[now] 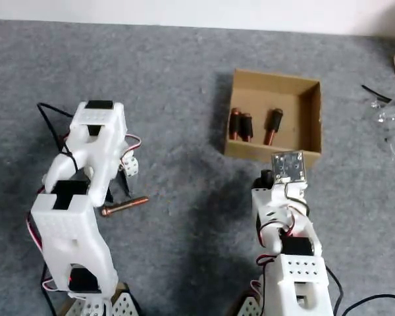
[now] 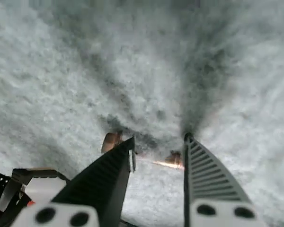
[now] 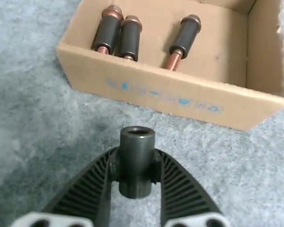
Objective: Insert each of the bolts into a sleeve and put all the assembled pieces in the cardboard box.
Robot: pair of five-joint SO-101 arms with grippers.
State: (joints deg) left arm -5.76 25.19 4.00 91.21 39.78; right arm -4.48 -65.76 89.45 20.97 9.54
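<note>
My left jaws stand open, tips down at the grey table (image 1: 184, 66). A bare copper bolt (image 1: 124, 205) lies on the table right at their tips, running crosswise from one tip toward the other, not pinched. My right jaws are clamped on a black sleeve (image 3: 137, 142), its hollow end showing, near the closest wall of the cardboard box (image 3: 156, 90). In the box lie three assembled pieces (image 3: 128, 35): two touching side by side at its left, the third apart.
</note>
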